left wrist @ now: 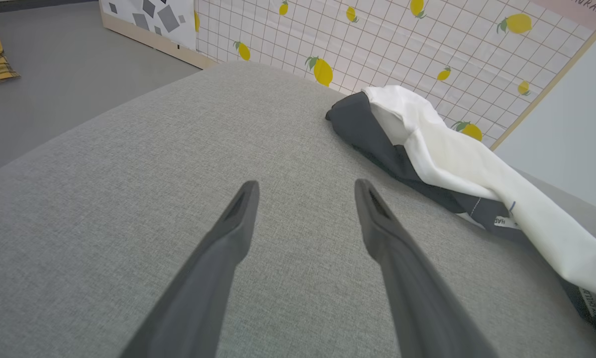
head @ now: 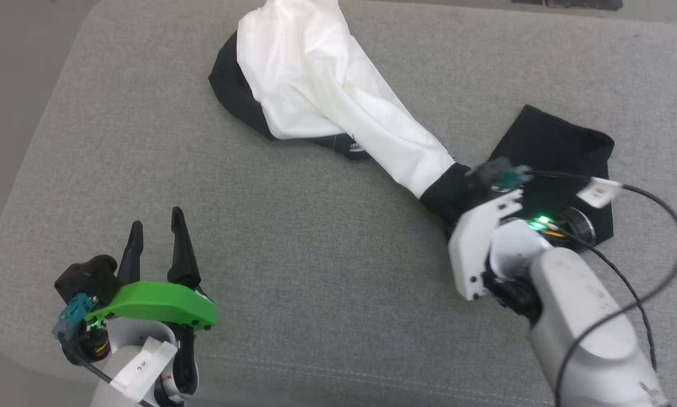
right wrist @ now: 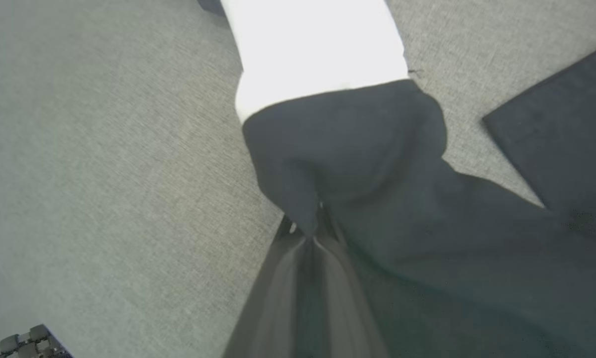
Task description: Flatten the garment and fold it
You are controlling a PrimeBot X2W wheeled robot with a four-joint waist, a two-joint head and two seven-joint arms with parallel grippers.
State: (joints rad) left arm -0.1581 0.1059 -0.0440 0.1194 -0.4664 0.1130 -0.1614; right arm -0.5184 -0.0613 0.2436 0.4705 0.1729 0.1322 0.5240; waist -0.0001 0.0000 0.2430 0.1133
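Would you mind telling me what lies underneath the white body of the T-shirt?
Black fabric of the same T-shirt pokes out beneath it, resting on the grey cushion. Anything further under the bunched white cloth is hidden.

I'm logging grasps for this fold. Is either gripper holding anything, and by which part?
The right gripper is shut on the garment, pinching its black sleeve. The left gripper is open and holds nothing.

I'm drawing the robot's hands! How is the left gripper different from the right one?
The green-capped left gripper is open and empty over the grey fabric cushion; the white-capped right gripper is shut on the black sleeve of the white cotton T-shirt. Both have two long dark fingers.
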